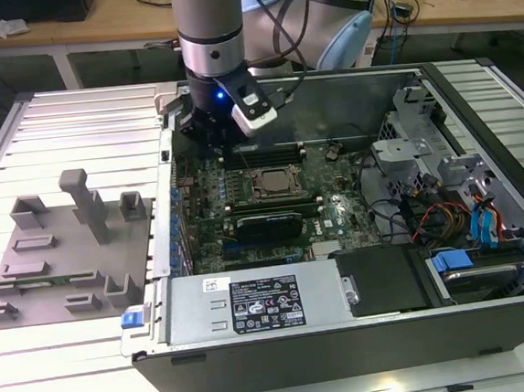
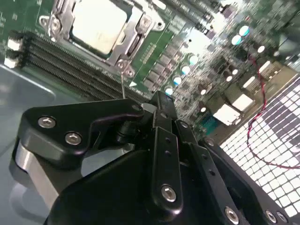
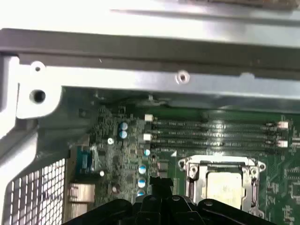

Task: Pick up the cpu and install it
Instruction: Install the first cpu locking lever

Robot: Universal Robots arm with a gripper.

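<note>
While the arm (image 1: pixel 211 35) points straight down into the open computer case (image 1: pixel 493 322), its hand (image 2: pixel 159 101) hovers low over the motherboard (image 1: pixel 337 212), fingers pinched narrow, gripping nothing; cpu (image 2: pixel 101 23) sits in the socket (image 2: pixel 136 35), near the hand, not touching

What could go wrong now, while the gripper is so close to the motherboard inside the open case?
1. The gripper hangs low over the motherboard, next to the memory slots. A small drop could hit the capacitors there.
2. The cpu sits inside its metal frame. A sideways sweep might knock that frame.
3. A thin red wire runs nearby and might snag.
</note>
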